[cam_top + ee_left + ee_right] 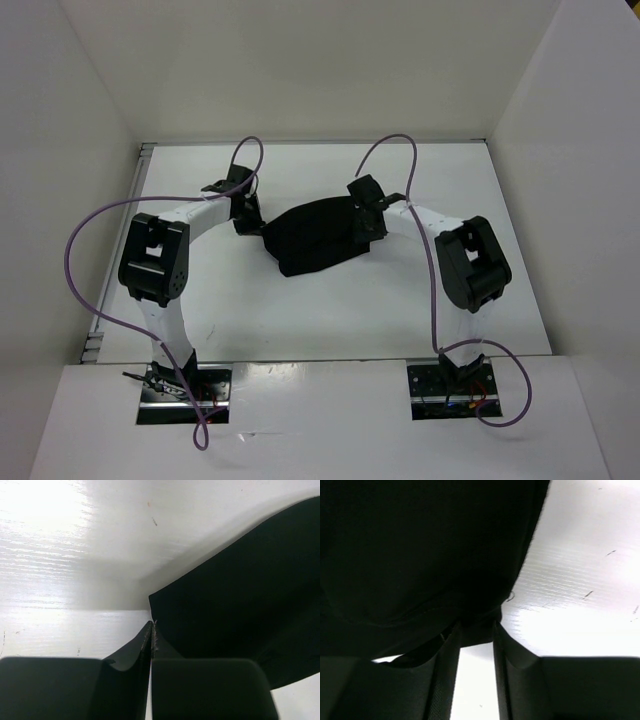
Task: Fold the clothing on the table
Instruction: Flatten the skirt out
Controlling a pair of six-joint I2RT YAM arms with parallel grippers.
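The clothing point(315, 240) is a black piece of fabric, bunched and stretched between my two grippers on the white table point(300, 315). My left gripper point(252, 224) is at its left corner. In the left wrist view the jaws point(152, 624) are pressed together on the edge of the clothing point(240, 590), which hangs slightly off the table point(75, 555). My right gripper point(366, 224) is at the cloth's right end. In the right wrist view its jaws point(476, 626) stand partly apart, not yet closed on the clothing point(420, 545).
White walls enclose the table on the left, back and right. Purple cables point(85, 270) loop from both arms. The left arm's elbow point(155, 260) and the right arm's elbow point(472, 265) stand to either side of the cloth. The arm bases sit on the near edge point(320, 362).
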